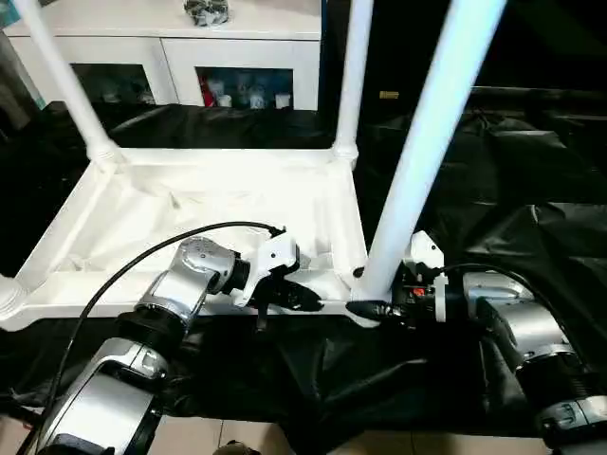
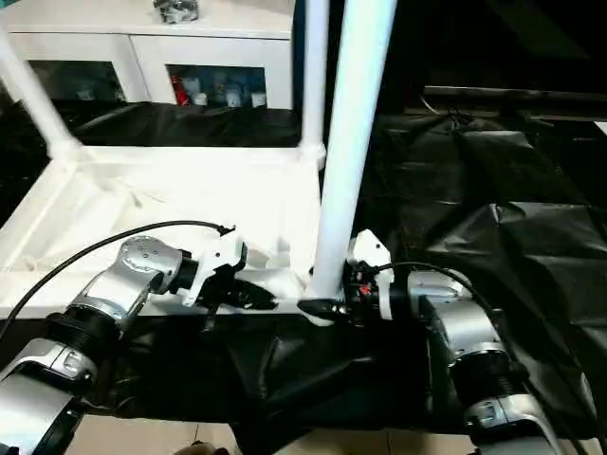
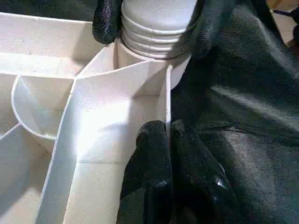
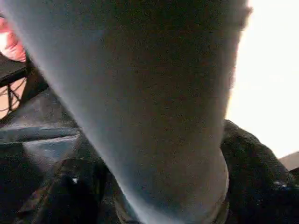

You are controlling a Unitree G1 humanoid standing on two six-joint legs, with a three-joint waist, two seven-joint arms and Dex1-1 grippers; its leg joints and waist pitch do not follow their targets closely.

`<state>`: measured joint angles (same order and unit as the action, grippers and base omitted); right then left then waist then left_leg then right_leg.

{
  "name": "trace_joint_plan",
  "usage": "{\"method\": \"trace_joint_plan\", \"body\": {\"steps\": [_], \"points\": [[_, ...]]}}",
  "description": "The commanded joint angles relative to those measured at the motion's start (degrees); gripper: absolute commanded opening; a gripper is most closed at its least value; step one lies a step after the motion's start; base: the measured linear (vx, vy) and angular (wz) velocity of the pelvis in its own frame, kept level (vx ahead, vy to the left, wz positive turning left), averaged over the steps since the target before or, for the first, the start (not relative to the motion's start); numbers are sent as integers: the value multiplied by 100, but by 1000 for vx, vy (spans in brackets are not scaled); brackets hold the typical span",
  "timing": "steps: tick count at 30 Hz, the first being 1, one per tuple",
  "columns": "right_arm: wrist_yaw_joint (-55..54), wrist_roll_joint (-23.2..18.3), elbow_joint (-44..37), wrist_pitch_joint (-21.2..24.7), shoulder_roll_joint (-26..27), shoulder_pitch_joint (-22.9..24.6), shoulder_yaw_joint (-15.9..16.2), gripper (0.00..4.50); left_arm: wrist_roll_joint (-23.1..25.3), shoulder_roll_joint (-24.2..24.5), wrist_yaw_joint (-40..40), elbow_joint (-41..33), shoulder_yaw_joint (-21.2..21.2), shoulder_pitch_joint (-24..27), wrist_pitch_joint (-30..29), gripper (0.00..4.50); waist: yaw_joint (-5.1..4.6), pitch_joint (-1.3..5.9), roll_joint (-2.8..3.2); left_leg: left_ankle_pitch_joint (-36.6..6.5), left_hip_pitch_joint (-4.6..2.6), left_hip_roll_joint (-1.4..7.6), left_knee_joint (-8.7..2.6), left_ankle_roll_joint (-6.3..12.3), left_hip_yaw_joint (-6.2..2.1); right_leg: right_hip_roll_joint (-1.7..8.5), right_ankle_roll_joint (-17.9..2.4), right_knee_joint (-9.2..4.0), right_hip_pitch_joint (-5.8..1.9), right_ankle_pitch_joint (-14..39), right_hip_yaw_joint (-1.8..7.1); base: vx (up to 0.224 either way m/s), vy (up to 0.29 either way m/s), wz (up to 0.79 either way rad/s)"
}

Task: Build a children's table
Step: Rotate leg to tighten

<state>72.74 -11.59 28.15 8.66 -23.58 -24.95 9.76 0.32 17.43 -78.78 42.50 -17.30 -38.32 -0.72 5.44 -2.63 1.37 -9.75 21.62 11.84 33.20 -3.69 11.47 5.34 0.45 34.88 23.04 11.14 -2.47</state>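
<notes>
Now the near-right leg point(image 1: 417, 152) — axis rising steeply toward frame top — is clasped at its base, low centre-right, by the right gripper point(image 1: 372, 301), jaws wide around it, while the left gripper point(image 1: 302, 300), just left, is pinched shut on the tabletop point(image 1: 190, 204) rim.

No text, label, brand, number or sign can be read on anything here; every surface in view is plain.
</notes>
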Motion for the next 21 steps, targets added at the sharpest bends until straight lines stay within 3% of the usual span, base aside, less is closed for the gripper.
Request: {"method": "trace_joint_plan", "body": {"steps": [1,6,11,14,15,17,18,20,21], "points": [[321,-44,-152,107,17,72,259,301,-66,-40,-11,-55,-17,-54,97,0,1,359,-79,-1217,-94,147,-353,345,-48,244,-1504,-384,-260,708,159,0,0,0],[284,-47,-184,140,24,81,285,274,-53,-47,26,-52,-5,-46,87,0,22,368,-88,-1080,-85,147,-336,405,-45,248,-1549,-361,-263,537,152,0,0,0],[-264,-82,-102,388,302,138,85,272,-12,-269,661,39,146,-103,-117,0,28,353,-80,-1200,-93,152,-347,341,-46,255,-1509,-387,-250,780,157,0,0,0],[-481,-77,-60,431,402,148,7,272,-7,-344,848,69,196,-133,-165,0,11,333,-92,-1420,-103,140,-369,210,-54,263,-1369,-439,-238,1266,161,0,0,0],[-951,10,112,458,557,96,-91,272,24,-432,1054,92,217,-160,-220,0,-11,322,-68,-1468,-99,140,-381,161,-56,261,-1323,-452,-224,1363,169,0,0,0],[-1545,97,352,472,763,21,-226,272,62,-567,1342,134,244,-203,-306,0,-54,315,-76,-1571,-101,131,-398,84,-72,267,-1250,-469,-216,1587,167,0,0,0],[-2334,182,673,507,1038,-94,-412,272,136,-769,1768,199,262,-267,-406,0,-73,301,-32,-1612,-114,129,-413,7,-81,272,-1238,-479,-193,1676,173,0,0,0],[-3253,277,1042,516,1347,-238,-613,272,201,-1018,2159,254,256,-335,-527,0,-158,284,-67,-1884,-111,98,-441,-128,-115,272,-1077,-525,-212,2210,142,0,0,0],[-3347,290,1074,521,1378,-253,-633,272,205,-1043,2183,254,252,-340,-540,0,-197,296,-54,-1974,-146,99,-437,-143,-118,272,-995,-573,-188,2313,156,0,0,0]]}}
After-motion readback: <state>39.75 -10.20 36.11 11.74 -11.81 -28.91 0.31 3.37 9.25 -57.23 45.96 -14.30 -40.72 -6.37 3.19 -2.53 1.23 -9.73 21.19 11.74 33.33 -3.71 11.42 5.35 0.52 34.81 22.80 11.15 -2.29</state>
